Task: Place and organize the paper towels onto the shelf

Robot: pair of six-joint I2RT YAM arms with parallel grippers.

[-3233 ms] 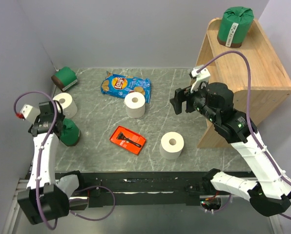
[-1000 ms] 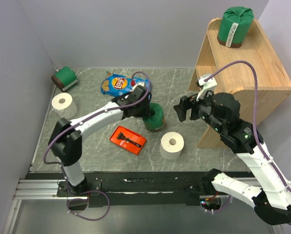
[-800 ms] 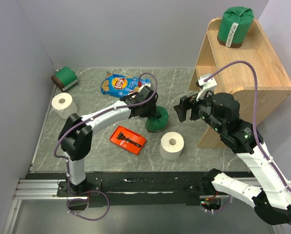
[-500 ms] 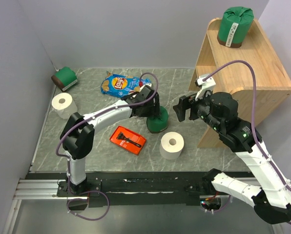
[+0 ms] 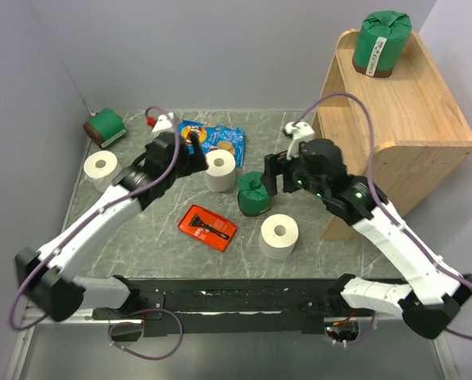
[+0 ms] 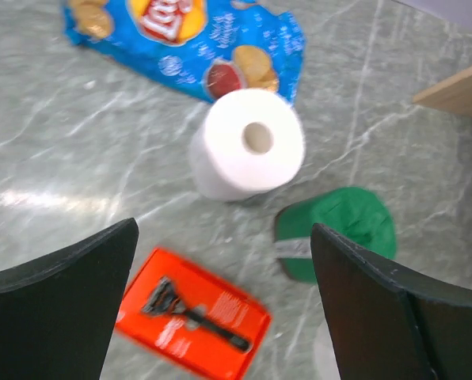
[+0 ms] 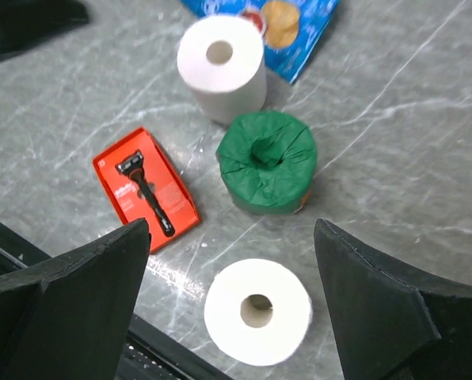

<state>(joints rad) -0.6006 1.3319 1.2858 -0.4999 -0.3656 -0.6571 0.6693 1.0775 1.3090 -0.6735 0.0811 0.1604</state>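
Observation:
A green-wrapped paper towel roll (image 5: pixel 254 194) stands free mid-table, also in the left wrist view (image 6: pixel 336 233) and the right wrist view (image 7: pixel 268 162). Bare white rolls stand behind it (image 5: pixel 219 170), in front of it (image 5: pixel 279 235) and at the left (image 5: pixel 104 166). Another green roll (image 5: pixel 104 127) lies at the far left corner. One green roll (image 5: pixel 381 42) stands on top of the wooden shelf (image 5: pixel 410 111). My left gripper (image 5: pixel 195 152) (image 6: pixel 222 229) is open and empty, left of the white roll. My right gripper (image 5: pixel 277 176) (image 7: pixel 232 229) hangs open just right of the central green roll.
A blue chip bag (image 5: pixel 204 136) lies at the back behind the white roll. A flat red tray with a razor (image 5: pixel 208 227) sits front-left of the green roll. Grey walls close the left and back sides; the shelf fills the right.
My left gripper carried the green roll to mid-table, opened and let it go, then drew back to the left. My right arm swung left toward that roll.

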